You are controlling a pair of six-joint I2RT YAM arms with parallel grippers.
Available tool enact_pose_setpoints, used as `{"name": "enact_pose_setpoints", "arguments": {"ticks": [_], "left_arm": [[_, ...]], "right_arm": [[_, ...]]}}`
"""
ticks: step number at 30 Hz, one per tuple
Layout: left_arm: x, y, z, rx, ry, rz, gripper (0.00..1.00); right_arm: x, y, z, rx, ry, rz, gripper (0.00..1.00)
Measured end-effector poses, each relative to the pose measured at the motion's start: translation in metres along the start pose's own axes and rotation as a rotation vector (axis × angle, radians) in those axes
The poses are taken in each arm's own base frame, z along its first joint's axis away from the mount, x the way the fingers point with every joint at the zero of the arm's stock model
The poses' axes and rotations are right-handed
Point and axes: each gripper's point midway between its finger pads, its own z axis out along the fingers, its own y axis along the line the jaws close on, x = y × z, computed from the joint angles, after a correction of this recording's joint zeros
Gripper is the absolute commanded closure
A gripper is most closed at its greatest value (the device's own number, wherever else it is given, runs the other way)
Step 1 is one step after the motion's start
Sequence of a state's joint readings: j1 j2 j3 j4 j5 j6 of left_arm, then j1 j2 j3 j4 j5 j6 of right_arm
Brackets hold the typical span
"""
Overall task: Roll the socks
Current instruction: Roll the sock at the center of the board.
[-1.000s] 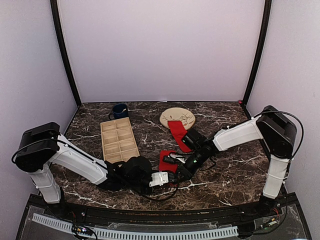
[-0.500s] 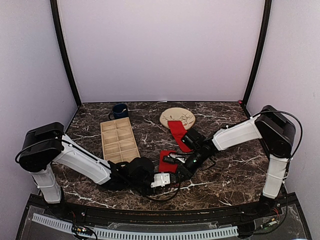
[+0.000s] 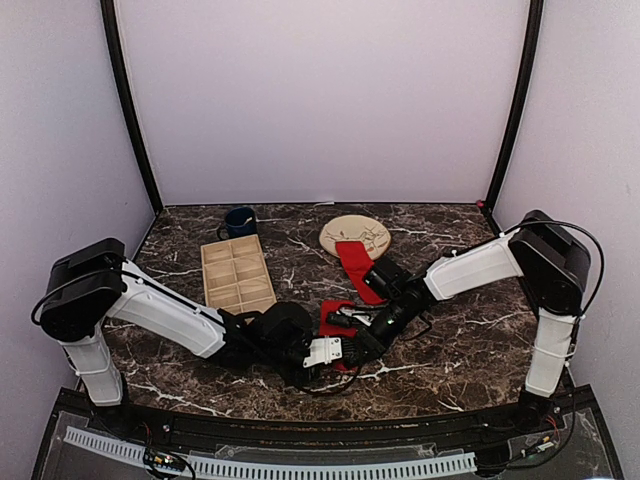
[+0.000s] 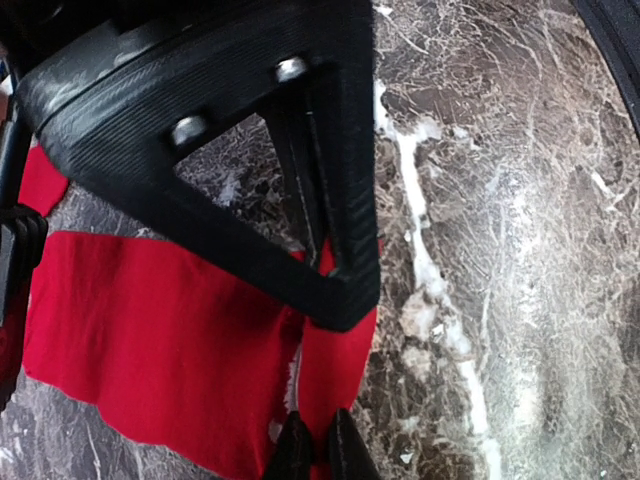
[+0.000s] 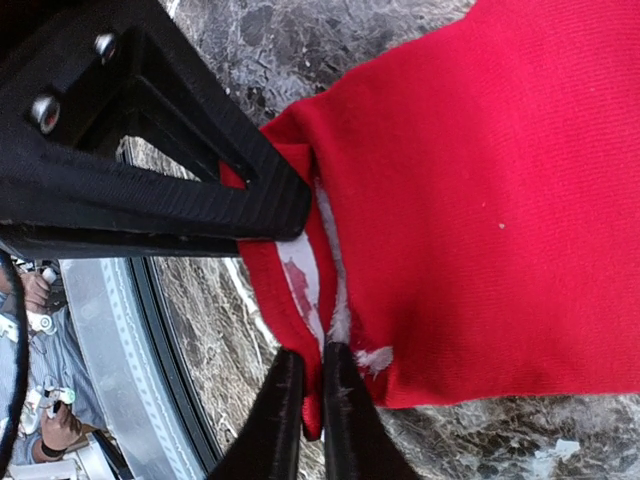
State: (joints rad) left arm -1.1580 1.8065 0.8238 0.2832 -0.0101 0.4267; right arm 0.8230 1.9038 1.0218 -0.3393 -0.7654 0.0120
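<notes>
A bright red fabric sock (image 3: pixel 331 316) lies near the middle of the dark marbled worktop's (image 3: pixel 470 350) front edge. The left fingers (image 4: pixel 298 455) pinch its edge, closed tight. The right fingers (image 5: pixel 342 405) nip its hem, nearly closed. The other red sock (image 3: pixel 352 262) drapes off a round beige plate (image 3: pixel 366 230) behind.

We reach both arms low toward the middle, the left arm (image 3: pixel 165 318) from the left, the right arm (image 3: pixel 470 270) from the right, wrists close together. Our left gripper (image 4: pixel 320 452) has its fingers pressed nearly together on the red sock (image 4: pixel 150 330) edge; our right gripper (image 5: pixel 312 405) pinches that sock likewise.
</notes>
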Motion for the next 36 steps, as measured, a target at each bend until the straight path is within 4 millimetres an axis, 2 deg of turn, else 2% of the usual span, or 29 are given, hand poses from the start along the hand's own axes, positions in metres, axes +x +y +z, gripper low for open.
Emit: {"name": "enact_pose_setpoints", "arguments": {"ticks": [5, 10, 19, 27, 36], "left_arm": [[-0.001, 0.001, -0.002, 0.087, 0.010, -0.052, 0.94], [-0.002, -0.002, -0.002, 0.183, 0.025, -0.100, 0.94], [-0.004, -0.013, -0.004, 0.306, 0.036, -0.150, 0.94], [-0.002, -0.016, -0.009, 0.364, 0.044, -0.193, 0.94], [-0.001, -0.013, -0.009, 0.462, 0.060, -0.285, 0.94]], "right_arm": [[-0.001, 0.000, 0.000, 0.000, -0.003, 0.001, 0.75], [-0.003, -0.001, -0.002, -0.006, -0.021, 0.004, 0.69], [0.002, -0.012, -0.015, -0.005, -0.087, 0.067, 0.68], [0.001, -0.020, -0.035, 0.027, -0.181, 0.114, 0.67], [-0.003, -0.027, -0.065, 0.220, -0.312, 0.061, 0.67]]}}
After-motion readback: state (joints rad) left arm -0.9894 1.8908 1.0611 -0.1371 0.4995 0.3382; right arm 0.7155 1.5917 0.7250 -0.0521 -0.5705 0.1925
